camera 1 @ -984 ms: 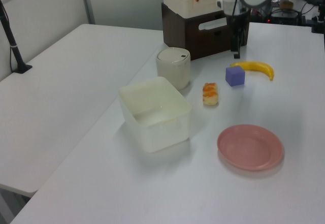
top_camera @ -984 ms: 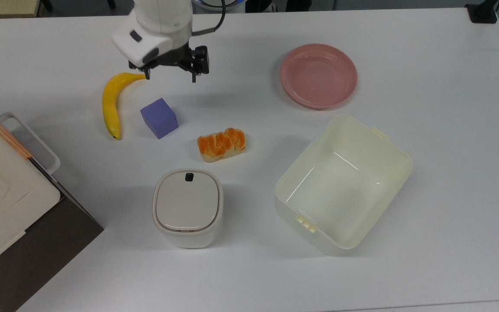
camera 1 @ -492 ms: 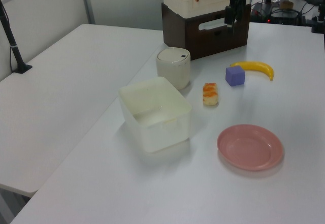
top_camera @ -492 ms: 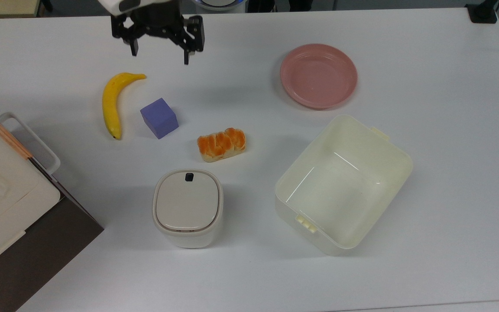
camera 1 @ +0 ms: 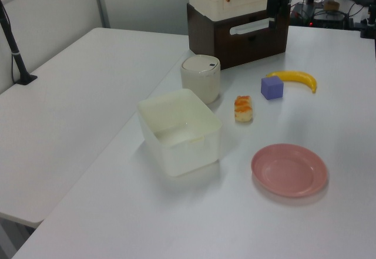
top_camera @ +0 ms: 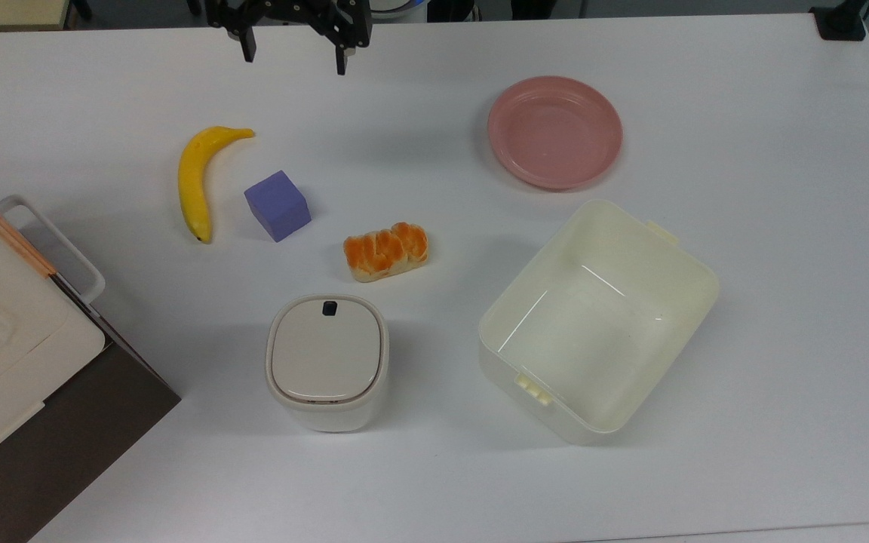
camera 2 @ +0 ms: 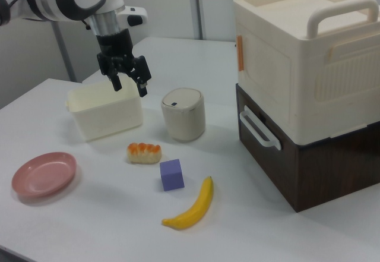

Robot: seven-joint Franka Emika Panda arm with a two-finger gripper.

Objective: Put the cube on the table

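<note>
The purple-blue cube (top_camera: 277, 205) (camera 1: 272, 87) (camera 2: 171, 174) rests on the white table (top_camera: 419, 136), between a yellow banana and a piece of orange-topped bread. My gripper (top_camera: 295, 54) (camera 2: 129, 85) hangs open and empty high above the table. In the top view it stands at the upper edge, well away from the cube. In the left view the gripper (camera 1: 274, 7) shows at the top in front of the stacked boxes.
A banana (top_camera: 195, 177) lies at the cube's left in the top view, the bread (top_camera: 385, 251) at its lower right. A lidded cream canister (top_camera: 327, 360), a cream tub (top_camera: 597, 320), a pink plate (top_camera: 555, 131) and stacked boxes (camera 2: 309, 84) also stand here.
The gripper has risen and moved away from the cube toward the top view's upper edge, still open. The cube and the other objects have not moved.
</note>
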